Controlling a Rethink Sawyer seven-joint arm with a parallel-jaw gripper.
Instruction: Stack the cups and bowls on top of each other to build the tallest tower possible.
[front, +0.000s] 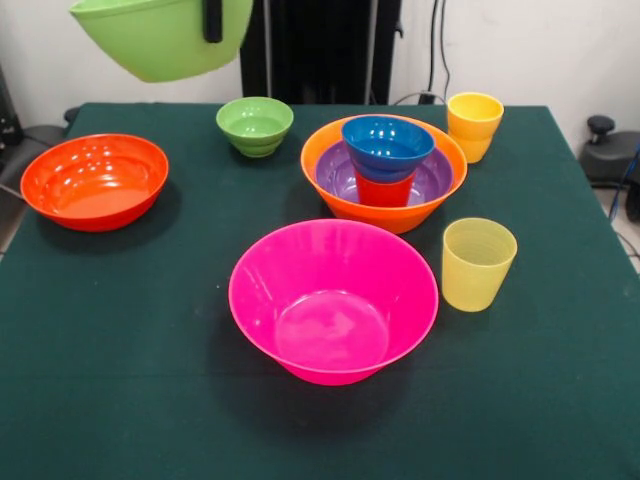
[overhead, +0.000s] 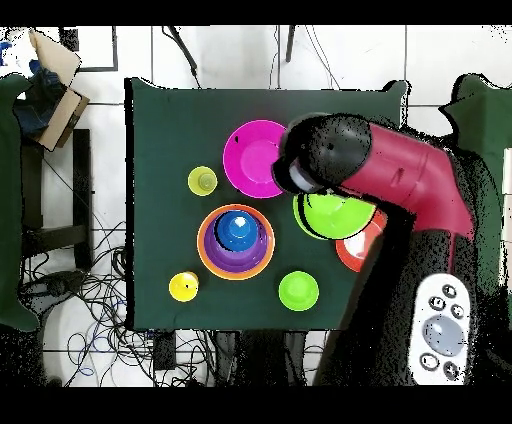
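A medium green bowl (front: 160, 38) hangs tilted high above the table's left middle, and my gripper (front: 213, 28) is shut on its rim, with one black finger showing over the wall. From overhead this green bowl (overhead: 335, 216) floats beside the red-orange bowl (overhead: 362, 254). The tower (front: 385, 170) is a large orange bowl (front: 400, 215) holding a purple bowl (front: 335, 175), a red-orange cup (front: 384, 190) and a blue bowl (front: 388, 145) on top. Loose on the table are a pink bowl (front: 333, 300), a small green bowl (front: 255, 125), a red-orange bowl (front: 95, 180), a yellow cup (front: 474, 125) and a paler yellow cup (front: 478, 263).
The dark green table (front: 120, 380) ends close behind the yellow cup. The red and black arm (overhead: 390, 175) covers part of the red-orange bowl from overhead. Cables and a cardboard box (overhead: 55, 95) lie on the floor off the table.
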